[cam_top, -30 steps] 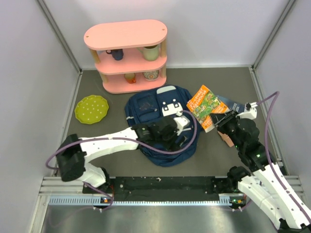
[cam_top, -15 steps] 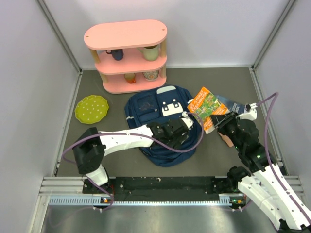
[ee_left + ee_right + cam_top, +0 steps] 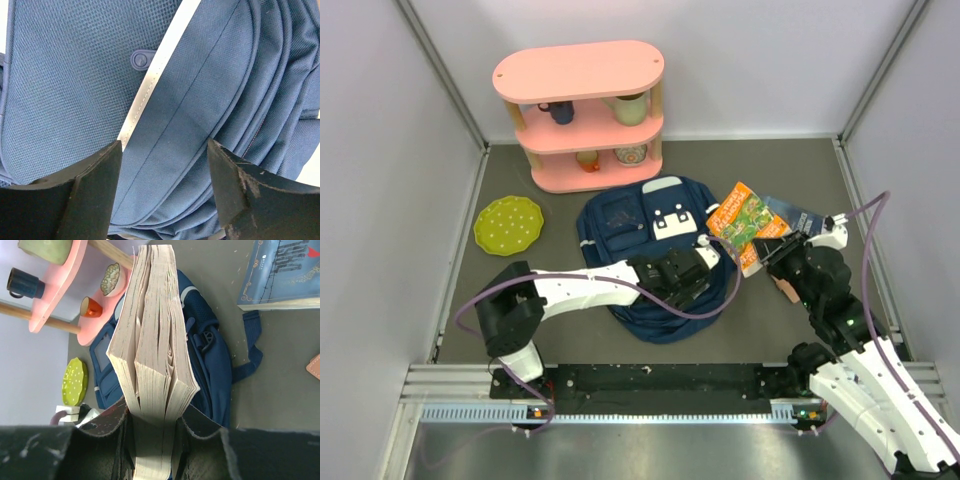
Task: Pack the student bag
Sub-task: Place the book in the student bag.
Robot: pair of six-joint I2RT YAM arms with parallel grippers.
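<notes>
The navy student bag (image 3: pixel 630 225) lies flat in the middle of the table, with its white patch and stripe facing up. My left gripper (image 3: pixel 705 262) is open right over the bag's lower part; its fingers (image 3: pixel 85 195) frame blue fabric and a white stripe (image 3: pixel 150 82). My right gripper (image 3: pixel 775 250) is shut on an orange and green book (image 3: pixel 742 222), held tilted above the table beside the bag's right side. In the right wrist view the book's page edges (image 3: pixel 152 350) fan out between the jaws, with the bag (image 3: pixel 205 360) behind.
A pink shelf (image 3: pixel 582 115) with mugs and bowls stands at the back. A green plate (image 3: pixel 509 223) lies at the left. A dark blue book (image 3: pixel 790 215) lies right of the bag, also in the right wrist view (image 3: pixel 282 272). A pinkish flat item (image 3: pixel 786 285) lies under the right arm.
My left gripper has come down lower over the bag. The right gripper has held the book almost still.
</notes>
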